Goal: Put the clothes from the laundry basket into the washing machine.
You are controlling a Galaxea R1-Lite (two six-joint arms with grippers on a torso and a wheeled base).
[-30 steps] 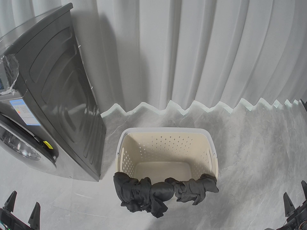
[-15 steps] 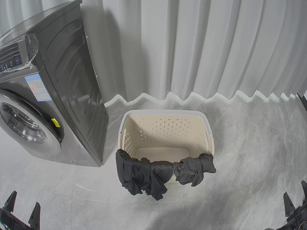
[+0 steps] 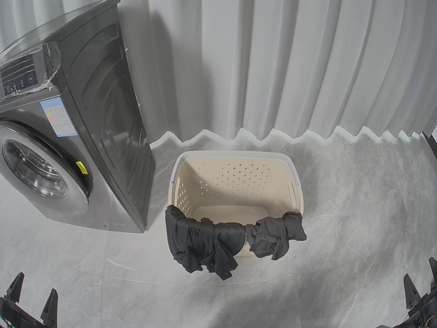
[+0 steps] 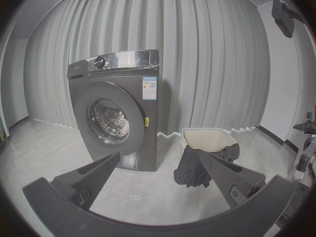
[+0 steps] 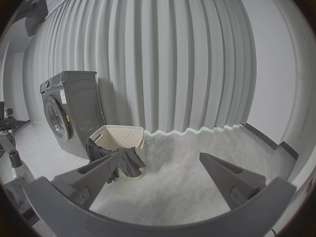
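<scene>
Grey marble floor [image 3: 355,215], white curtain [image 3: 273,46] behind. Laundry basket [image 3: 236,178] at centre; dark clothes [image 3: 218,244] draped across its six o'clock rim, long axis nine-to-three, ends hanging outside. Washing machine [image 3: 77,128] at its ten o'clock; the left wrist view presents the door [image 4: 108,120] face-on. Left gripper [image 4: 158,155] and right gripper [image 5: 157,154]: jaws wide apart, holding nothing.

Head view: high, facing forward and down on the laundry basket [image 3: 236,154], with the washing machine [image 3: 104,115] at its left. Wrist views: seemingly low and level, looking out past the left gripper [image 4: 158,155] and right gripper [image 5: 156,155]. All three share both objects.
</scene>
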